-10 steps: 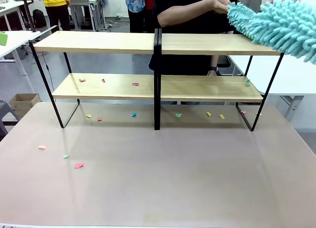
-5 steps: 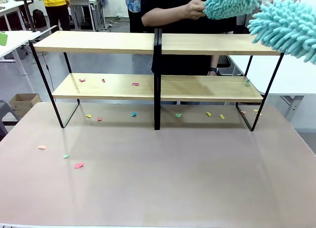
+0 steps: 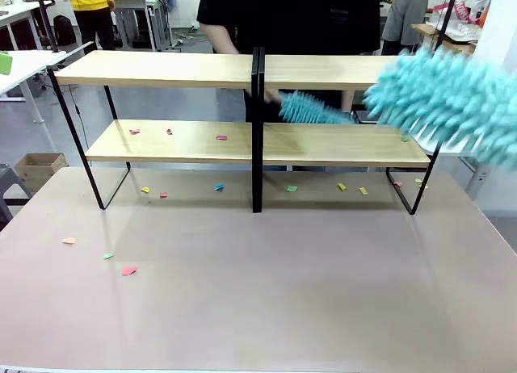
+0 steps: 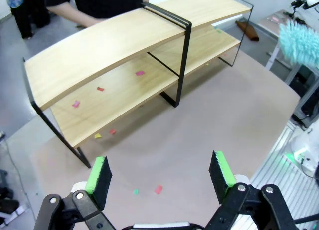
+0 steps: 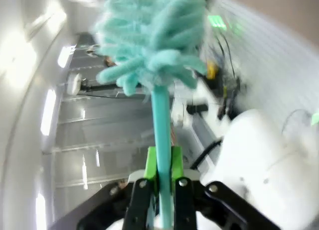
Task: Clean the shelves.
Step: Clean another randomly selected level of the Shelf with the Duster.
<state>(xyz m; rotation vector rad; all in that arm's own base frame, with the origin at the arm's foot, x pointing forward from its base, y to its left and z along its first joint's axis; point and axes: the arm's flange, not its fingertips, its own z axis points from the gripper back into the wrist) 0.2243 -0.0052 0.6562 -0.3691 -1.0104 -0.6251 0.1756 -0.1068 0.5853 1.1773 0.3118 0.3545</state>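
Shelves [image 3: 161,69] stand across the far half of the table [image 3: 266,308]: two tiers, central black post. Right gripper [image 5: 160,165] is clamped on the handle of a teal duster [image 3: 444,106]. Its fluffy head is blurred at the rack's right end, about level with the upper board. Left gripper [image 4: 159,172] hangs over the near table, jaws wide apart. A person [image 3: 291,18] on the far side has a smaller duster [image 3: 311,111] between the tiers, right of the post. Paper scraps [image 3: 129,270] lie on the lower left board and the table.

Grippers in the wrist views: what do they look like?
The left gripper has black jointed links with round silver pins; each finger ends in a flat green pad on black backing. The right gripper has the same black links and green pads.
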